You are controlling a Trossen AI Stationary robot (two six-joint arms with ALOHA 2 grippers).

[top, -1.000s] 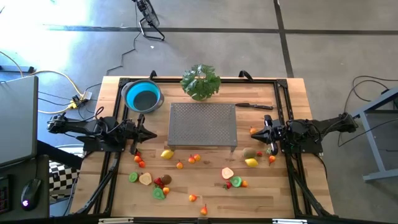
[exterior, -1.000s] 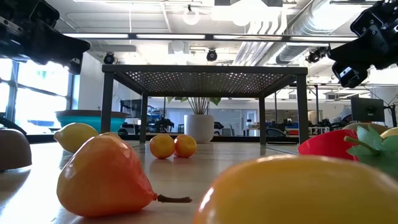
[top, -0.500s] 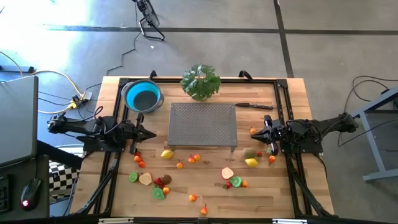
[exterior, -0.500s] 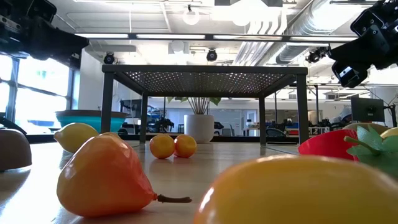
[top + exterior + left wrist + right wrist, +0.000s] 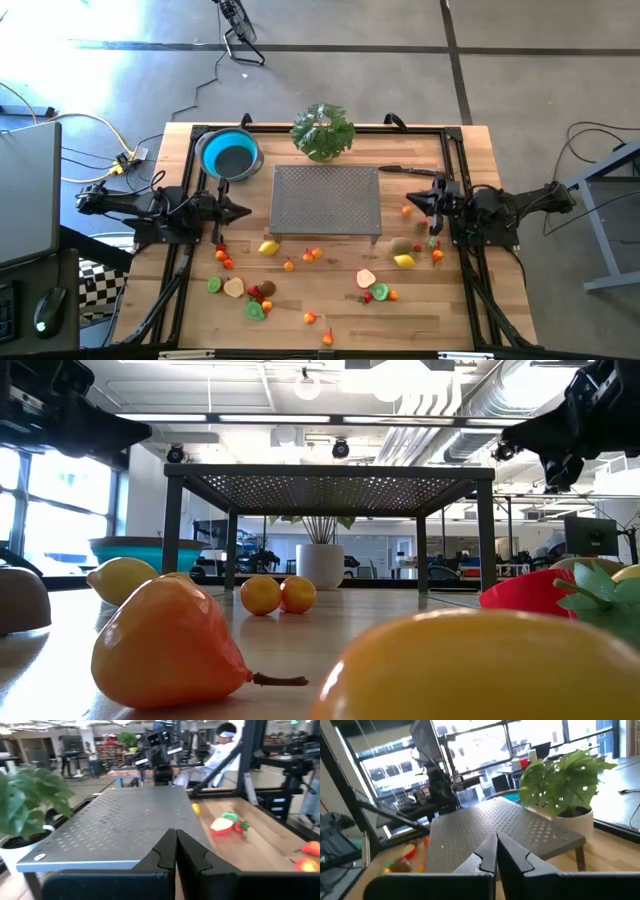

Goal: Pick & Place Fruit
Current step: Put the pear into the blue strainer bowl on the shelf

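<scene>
Several small toy fruits lie scattered on the near half of the wooden table (image 5: 440,310): a lemon (image 5: 268,247), small orange ones (image 5: 312,254), a kiwi (image 5: 400,245), a yellow one (image 5: 404,261), and cut slices (image 5: 366,278). In the low view an orange pear-shaped fruit (image 5: 165,645) lies in front. My left gripper (image 5: 245,210) hovers shut at the left, pointing level at the grey perforated stand (image 5: 326,200). My right gripper (image 5: 408,198) hovers shut at the stand's right side, above a small orange fruit (image 5: 407,210). Both hold nothing.
A blue bowl (image 5: 230,155) stands at the far left, beyond my left gripper. A potted leafy plant (image 5: 322,130) stands behind the stand at the far edge. A black-handled knife (image 5: 408,170) lies at the far right. A person sits beyond the table (image 5: 225,750).
My right gripper has risen a little and turned: its shut fingers, slanting down before, now point level and have swung toward the table's far edge. No fruit has moved.
</scene>
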